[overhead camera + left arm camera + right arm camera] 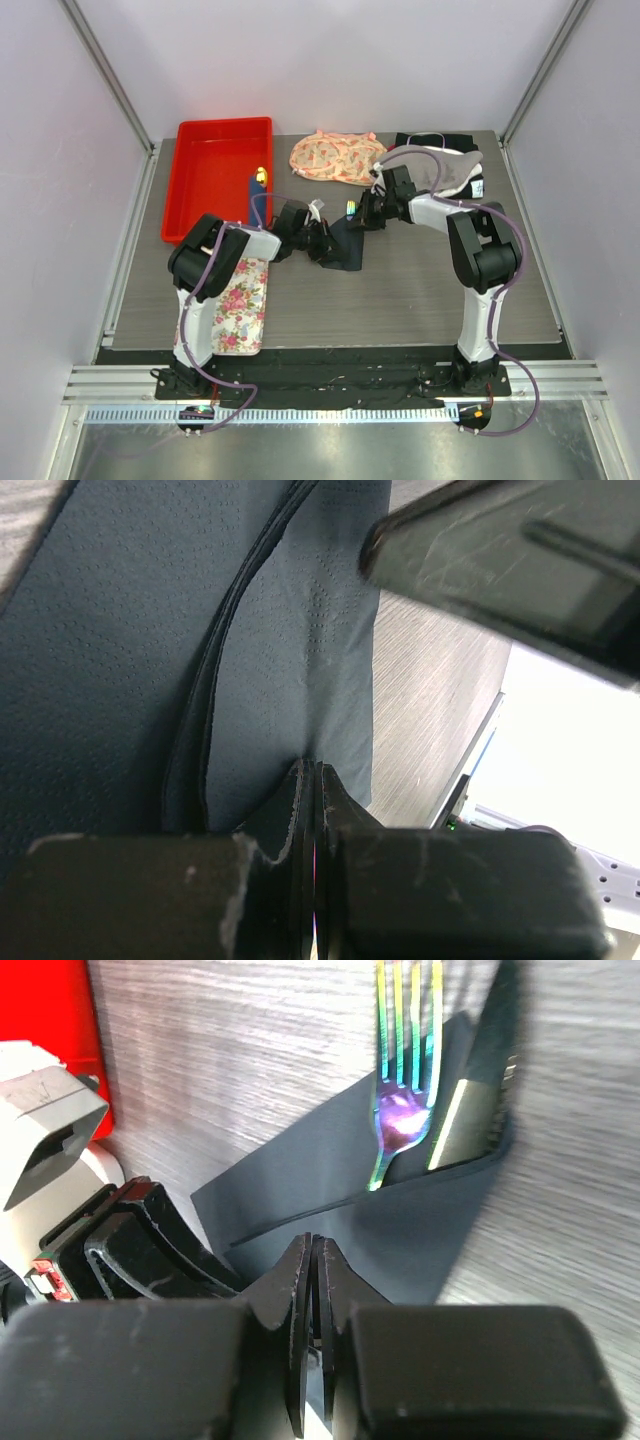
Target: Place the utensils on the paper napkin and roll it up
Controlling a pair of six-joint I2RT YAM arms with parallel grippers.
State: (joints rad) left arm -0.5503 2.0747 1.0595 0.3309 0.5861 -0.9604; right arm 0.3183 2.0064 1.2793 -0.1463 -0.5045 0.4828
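At the middle of the desk [420, 290], the paper napkin [346, 250] is seen lying folded. The left claw [315, 780] and right claw [312, 1250] are each pressed together at its edge; a pinch cannot be confirmed. Beyond, the fork [400, 1110] and knife [455, 1125] are tucked under the fold, laid 6-to-12, tines toward 12 o'clock.

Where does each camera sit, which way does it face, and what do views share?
Top external: above, behind the bases, looking down; both arms show, left gripper and right gripper meeting at the dark navy paper napkin.
Left wrist: close over the napkin; own shut fingers below.
Right wrist: low, facing the iridescent fork in the napkin's fold; own shut fingers below.
All three share the napkin.
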